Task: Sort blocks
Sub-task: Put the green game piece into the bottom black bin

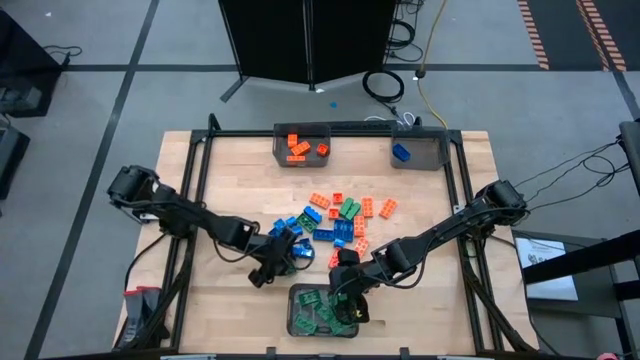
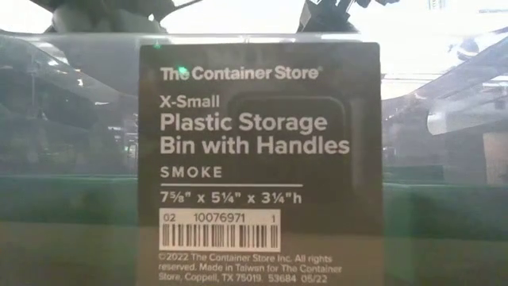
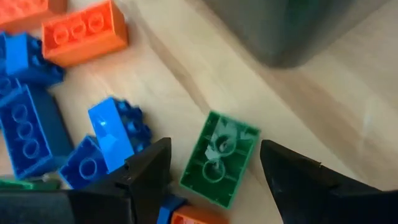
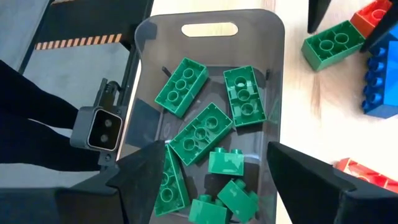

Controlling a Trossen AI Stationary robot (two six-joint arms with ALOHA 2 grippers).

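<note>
low view: bin label (image 2: 258, 159) hides table | right wrist view: blue block (image 3: 28, 134) cut off

The left arm comes in from the desk's left edge and bends toward the middle of the front half, its gripper (image 1: 283, 258) held low with the fingers (image 3: 146, 171) spread apart and nothing between them. The right arm runs in from the right edge, slanting down toward the front edge; its gripper (image 1: 348, 292) hangs near the middle of that edge, its fingers (image 4: 143, 168) also wide and empty
</note>
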